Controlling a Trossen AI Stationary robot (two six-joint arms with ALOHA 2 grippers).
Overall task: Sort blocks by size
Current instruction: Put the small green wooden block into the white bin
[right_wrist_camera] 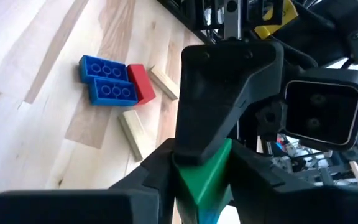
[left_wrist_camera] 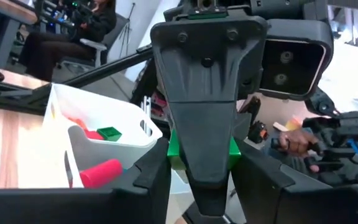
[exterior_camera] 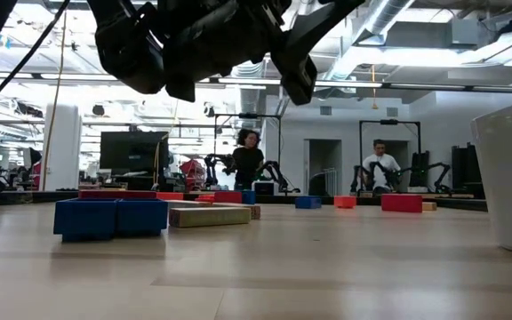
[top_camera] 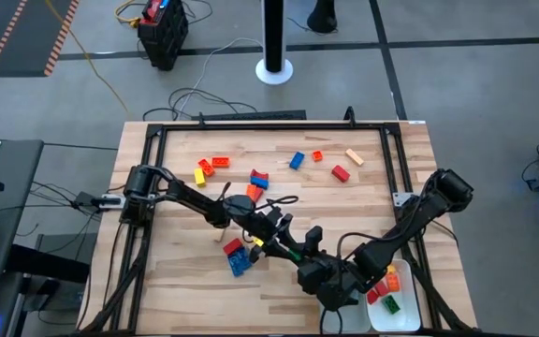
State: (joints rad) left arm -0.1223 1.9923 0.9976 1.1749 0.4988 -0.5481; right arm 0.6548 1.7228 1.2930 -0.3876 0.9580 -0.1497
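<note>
Both grippers met nose to nose above the middle of the table's near half, beside the white tray (top_camera: 410, 314). The left gripper (left_wrist_camera: 204, 163) and the right gripper (right_wrist_camera: 202, 163) each pinched the same green block (left_wrist_camera: 174, 149) between narrow jaws. Other blocks (right_wrist_camera: 107, 81) lay scattered on the table (top_camera: 176, 281).

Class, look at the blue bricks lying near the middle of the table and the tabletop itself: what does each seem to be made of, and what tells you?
Blue bricks: probably moulded plastic, shown by uniform saturated colour, crisp edges and round hollow tubes in the upturned undersides. Tabletop: looks like pale wood, given its visible grain and joined strips.
</note>
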